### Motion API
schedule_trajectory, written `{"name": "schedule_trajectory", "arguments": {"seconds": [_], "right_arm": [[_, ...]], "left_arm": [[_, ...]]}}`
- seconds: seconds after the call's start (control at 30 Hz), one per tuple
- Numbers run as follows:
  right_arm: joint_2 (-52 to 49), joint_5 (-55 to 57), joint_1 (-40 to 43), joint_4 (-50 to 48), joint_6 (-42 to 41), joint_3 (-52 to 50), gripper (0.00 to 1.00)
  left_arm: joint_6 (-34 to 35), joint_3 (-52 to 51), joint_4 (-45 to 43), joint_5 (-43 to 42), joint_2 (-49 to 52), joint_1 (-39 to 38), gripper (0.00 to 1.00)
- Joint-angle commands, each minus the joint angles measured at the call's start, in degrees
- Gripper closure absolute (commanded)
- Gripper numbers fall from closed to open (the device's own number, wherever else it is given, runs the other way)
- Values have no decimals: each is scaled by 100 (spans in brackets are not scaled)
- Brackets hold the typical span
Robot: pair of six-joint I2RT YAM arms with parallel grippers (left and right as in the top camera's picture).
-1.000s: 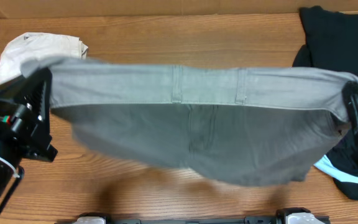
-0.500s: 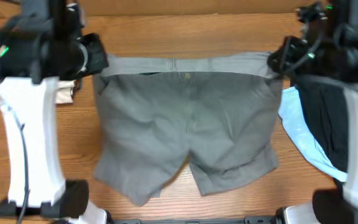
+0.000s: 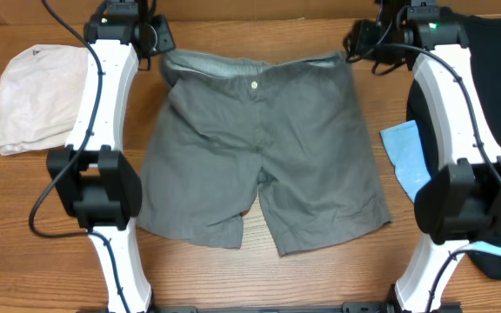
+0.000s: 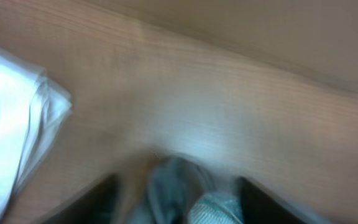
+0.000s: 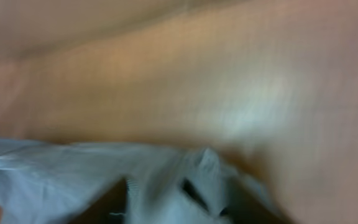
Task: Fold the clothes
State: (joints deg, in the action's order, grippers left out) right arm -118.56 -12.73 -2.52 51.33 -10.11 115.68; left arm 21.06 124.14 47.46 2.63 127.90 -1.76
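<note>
The grey shorts (image 3: 259, 148) are partly lying in the middle of the desk (image 3: 24, 226), waistband still in the air and facing the far edge and legs pointing toward the near edge, so the waist-to-hem axis is running far-to-near. The left gripper (image 3: 156, 42) and right gripper (image 3: 355, 43) are sitting at the waistband corners. Both are opening and releasing the waistband.

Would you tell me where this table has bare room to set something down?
Bare wood runs along the front edge of the wooden table, past the grey woven shorts' hems, and in the front-left corner, in front of the cream-white folded garment. The right side is crowded: light-blue garment, black garment.
</note>
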Motion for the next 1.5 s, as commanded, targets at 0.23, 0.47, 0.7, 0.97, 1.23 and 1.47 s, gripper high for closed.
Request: {"name": "schedule_trajectory", "arguments": {"seconds": [0.23, 0.47, 0.7, 0.97, 1.23, 1.47], "right_arm": [[26, -153, -37, -599, -223, 560, 0], [116, -149, -55, 1762, -164, 688, 0], [111, 203, -393, 3104, -225, 94, 0], [111, 367, -551, 2522, -671, -1493, 8], [105, 522, -544, 1211, -800, -2706, 75], [-109, 656, -409, 496, -1016, -3351, 96]], "left_arm": [[-35, 1222, -367, -870, 157, 157, 0], [-1473, 2889, 2194, -1274, 55, 90, 1], [-1875, 3047, 3294, -1233, 111, -11, 0], [-2424, 3036, 3071, -1231, 142, -181, 0], [-2761, 2872, 2754, -621, 144, -702, 0], [-2774, 2686, 2374, -623, 149, -863, 0]]}}
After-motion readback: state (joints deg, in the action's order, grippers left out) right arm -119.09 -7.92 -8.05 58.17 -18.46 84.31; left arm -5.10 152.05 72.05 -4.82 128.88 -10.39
